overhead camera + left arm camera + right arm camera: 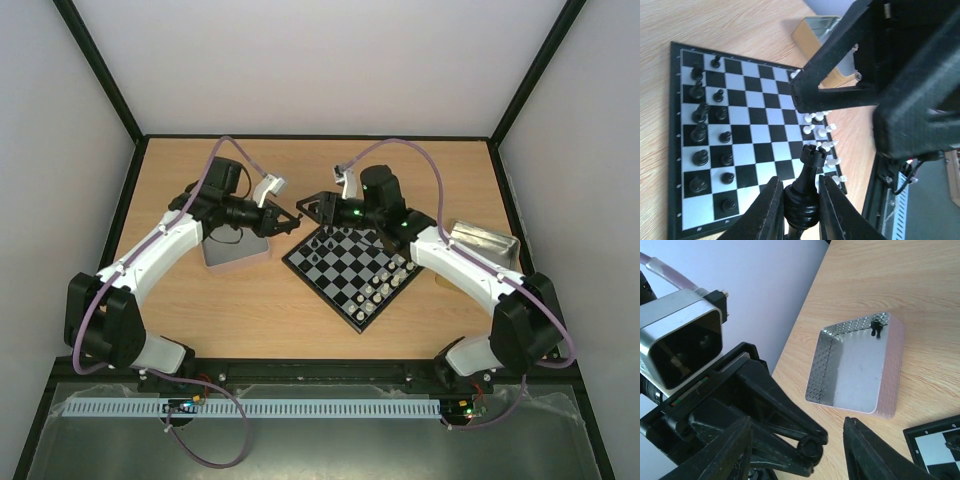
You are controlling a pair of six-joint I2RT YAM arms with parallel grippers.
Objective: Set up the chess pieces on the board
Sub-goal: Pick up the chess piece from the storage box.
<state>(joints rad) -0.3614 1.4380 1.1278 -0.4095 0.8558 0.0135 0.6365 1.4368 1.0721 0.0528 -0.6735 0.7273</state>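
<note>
Left pincer (800, 192) clamped on black piece (808, 172), right pincer (797, 442) apart. Your arms crowd close; a clash may topple pieces (700, 132) on board (674, 150).

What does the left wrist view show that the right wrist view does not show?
Only the left wrist view: rows of chess pieces standing on the board. Only the right wrist view: a metal tray holding two black pieces. Both: the left claw shut on a black rook, the wooden table and part of the board.
</note>
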